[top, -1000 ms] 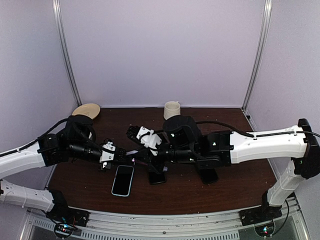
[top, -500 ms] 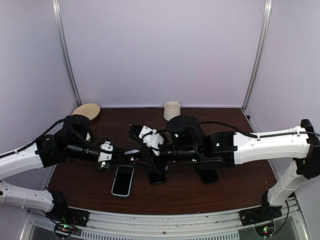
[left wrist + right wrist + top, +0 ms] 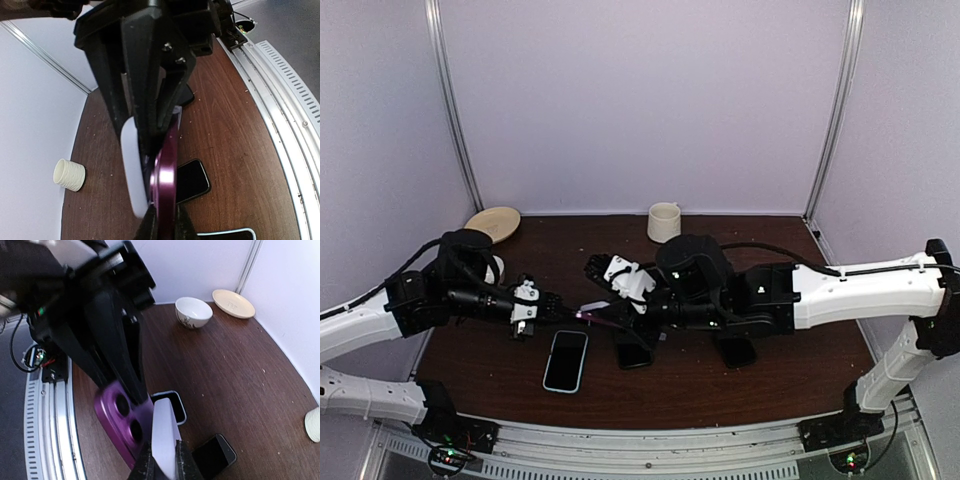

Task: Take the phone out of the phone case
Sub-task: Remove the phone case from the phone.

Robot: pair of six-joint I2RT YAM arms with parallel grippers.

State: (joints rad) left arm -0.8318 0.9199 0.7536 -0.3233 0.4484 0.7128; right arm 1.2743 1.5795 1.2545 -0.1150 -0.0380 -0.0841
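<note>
Above the table's middle, both grippers hold the purple phone (image 3: pixel 588 315) and its pale white phone case (image 3: pixel 594 306) between them. My left gripper (image 3: pixel 552 303) (image 3: pixel 164 220) is shut on the edge of the phone (image 3: pixel 167 170), whose two camera lenses show in the right wrist view (image 3: pixel 122 420). My right gripper (image 3: pixel 620 318) (image 3: pixel 162 460) is shut on the phone case (image 3: pixel 165 435). The case (image 3: pixel 132 170) stands peeled away beside the phone, still touching it at one end.
On the brown table lie a phone in a light blue case (image 3: pixel 566 360) and two black phones (image 3: pixel 633 350) (image 3: pixel 737 350). A cream cup (image 3: pixel 664 221) and a plate (image 3: pixel 493 222) stand at the back, and a white bowl (image 3: pixel 193 312) sits near the left arm.
The left gripper has drawn a little to the left and the right wrist a little to the right, so phone and case have spread further apart. Both grips are unchanged.
</note>
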